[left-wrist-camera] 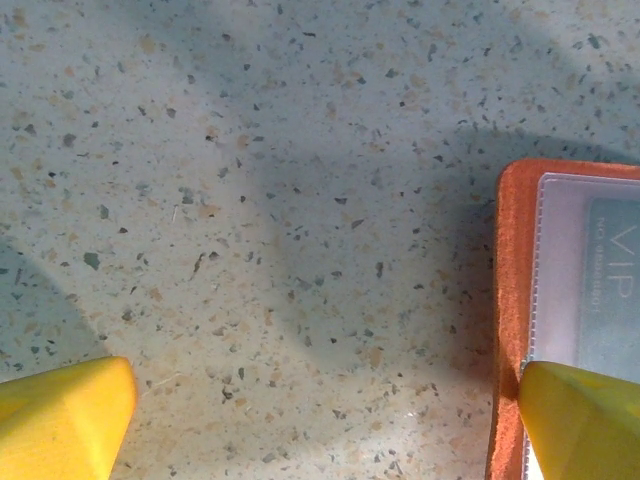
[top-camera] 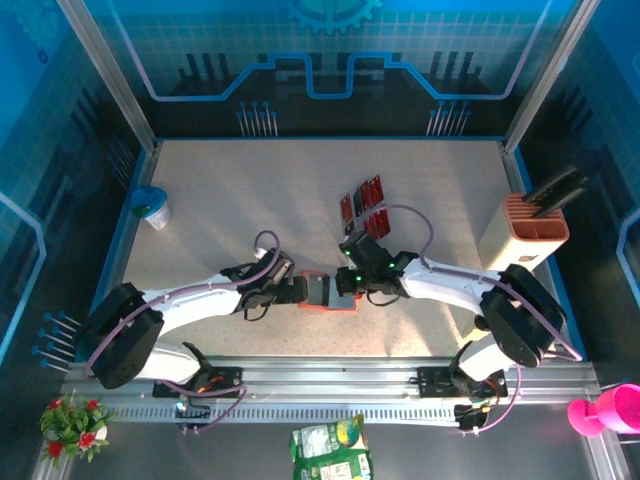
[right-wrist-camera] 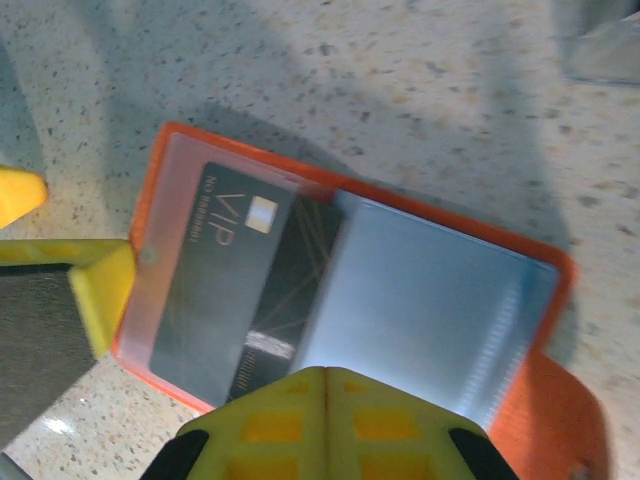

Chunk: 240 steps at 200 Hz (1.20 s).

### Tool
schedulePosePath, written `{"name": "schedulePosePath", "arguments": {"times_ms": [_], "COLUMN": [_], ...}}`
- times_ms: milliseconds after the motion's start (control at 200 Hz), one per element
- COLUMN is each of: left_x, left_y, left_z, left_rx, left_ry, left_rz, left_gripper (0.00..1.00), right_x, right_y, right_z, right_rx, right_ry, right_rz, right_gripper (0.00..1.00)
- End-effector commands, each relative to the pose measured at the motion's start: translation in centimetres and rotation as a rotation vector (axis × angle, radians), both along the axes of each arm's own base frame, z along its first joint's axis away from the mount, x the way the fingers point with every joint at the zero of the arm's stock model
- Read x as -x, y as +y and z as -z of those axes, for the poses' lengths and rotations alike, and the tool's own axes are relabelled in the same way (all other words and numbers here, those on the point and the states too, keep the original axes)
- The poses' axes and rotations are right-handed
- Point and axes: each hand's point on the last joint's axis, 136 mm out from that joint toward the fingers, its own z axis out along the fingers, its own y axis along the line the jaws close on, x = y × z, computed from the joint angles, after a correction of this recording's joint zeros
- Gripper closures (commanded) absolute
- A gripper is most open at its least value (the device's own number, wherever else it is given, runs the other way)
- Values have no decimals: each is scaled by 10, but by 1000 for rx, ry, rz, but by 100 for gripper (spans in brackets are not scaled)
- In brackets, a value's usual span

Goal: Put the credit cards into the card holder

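top external, card holder: the card holder (top-camera: 325, 293) lies open on the surface (top-camera: 220, 190), close to the near edge at about mid-width, between the two arms' jaws.
top external, jaws: the left jaws meet its left end and the right jaws stand over its right end.
top external, credit cards: the loose credit cards (top-camera: 363, 203), red and black, lie in a cluster toward the middle of the surface, beyond the holder and apart from it.
top external, around: a tall salmon-and-white box (top-camera: 525, 228) stands at the right edge and a cup (top-camera: 153, 208) at the left edge, both well clear.
left wrist, jaws: the left jaws stand wide apart, one fingertip (left-wrist-camera: 60, 415) over bare surface and the other (left-wrist-camera: 580, 425) on the card holder's orange border (left-wrist-camera: 508, 300).
right wrist, holder: a black VIP card (right-wrist-camera: 230, 290) sits in the clear sleeve of the left half.
right wrist, jaws: the right jaws' fingers (right-wrist-camera: 290, 425) are pressed together over the near edge; whether they pinch a sleeve I cannot tell.
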Motion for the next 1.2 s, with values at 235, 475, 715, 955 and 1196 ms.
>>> {"name": "schedulePosePath", "arguments": {"times_ms": [235, 475, 715, 955, 1196], "left_x": [3, 4, 4, 5, 4], "left_y": [10, 11, 10, 10, 9], "left_z": [15, 18, 19, 20, 16], "left_rx": [-66, -71, -71, -69, -59], "left_ry": [4, 10, 10, 14, 6], "left_rz": [13, 9, 11, 13, 10], "left_gripper": [1, 1, 1, 1, 1], "right_x": [-9, -9, -7, -3, 0], "right_y": [32, 31, 32, 44, 47], "right_z": [7, 21, 35, 40, 48], "right_rx": [-11, 21, 46, 58, 65], "right_ry": [10, 29, 55, 70, 90], "right_rz": [-42, -44, -50, -82, -83], "right_gripper": [100, 100, 100, 100, 100]}}
